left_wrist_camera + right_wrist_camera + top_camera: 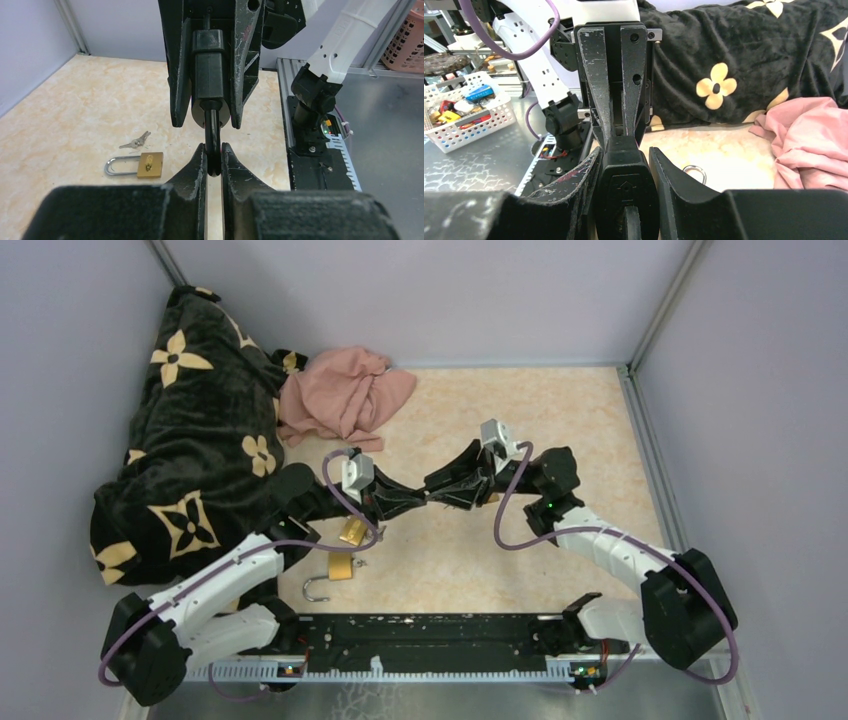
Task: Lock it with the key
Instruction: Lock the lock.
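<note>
While meeting nose to nose above the table (580,440), clamps black padlock (210,65) in right gripper (625,160), with left gripper (213,152) narrow around its shackle (212,132), grip unclear. Beneath: brass padlock (150,165), keys (136,142); blanket (190,430) heaped far left.

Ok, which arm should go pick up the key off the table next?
Left. The keys lie on its side, beside the brass padlock, below the left gripper, which only pinches the shackle. The right gripper grips the black padlock body and should probably keep holding it.
</note>
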Controlling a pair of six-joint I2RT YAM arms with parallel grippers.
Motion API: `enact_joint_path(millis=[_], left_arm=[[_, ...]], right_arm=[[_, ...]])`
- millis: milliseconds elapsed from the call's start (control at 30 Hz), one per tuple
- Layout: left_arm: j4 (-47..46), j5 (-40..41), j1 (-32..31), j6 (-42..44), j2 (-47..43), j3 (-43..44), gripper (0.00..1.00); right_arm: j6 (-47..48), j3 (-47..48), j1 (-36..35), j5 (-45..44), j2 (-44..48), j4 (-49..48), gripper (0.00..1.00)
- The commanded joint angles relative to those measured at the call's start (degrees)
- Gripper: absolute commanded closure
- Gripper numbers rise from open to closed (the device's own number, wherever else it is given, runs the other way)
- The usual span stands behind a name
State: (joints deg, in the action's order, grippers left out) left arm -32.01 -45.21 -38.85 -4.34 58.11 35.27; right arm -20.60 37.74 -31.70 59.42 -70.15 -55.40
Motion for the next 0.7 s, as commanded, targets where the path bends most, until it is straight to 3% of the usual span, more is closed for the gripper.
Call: enact_joint_path(millis=[0, 267, 333, 400, 600, 667], left_arm=[[-9.4, -9.0, -4.7, -2.5, -1.8, 0.8, 0.86], [-9.3, -8.4, -3.6, -3.3, -2.7, 0.0, 0.81], [-9.3, -8.6, -3.5, -3.2, -2.8, -0.1, 0.86], [-9.1, -8.8, -3.3, -3.2, -2.9, -0.2, 1.00], [-7.1, -9.5, -2.3, -1.3, -3.4, -0.1, 1.00], [-5.0, -9.5, -1.7, 0.3, -3.9, 0.1, 1.00]], right_arm=[[2.9, -0.6, -3.8, -9.9, -2.5, 5.4, 1.00], [3.1, -0.5, -3.8, -10.3, -2.1, 6.1, 1.00], [3.2, -0.5, -3.8, -10.5, -1.9, 6.3, 1.00], [3.2, -0.5, -3.8, -10.7, -1.7, 6.4, 1.00], [4.6, 0.1, -3.7, -10.0, -1.2, 9.7, 1.00], [6.5, 0.6, -3.4, -8.4, -0.7, 13.3, 0.80]])
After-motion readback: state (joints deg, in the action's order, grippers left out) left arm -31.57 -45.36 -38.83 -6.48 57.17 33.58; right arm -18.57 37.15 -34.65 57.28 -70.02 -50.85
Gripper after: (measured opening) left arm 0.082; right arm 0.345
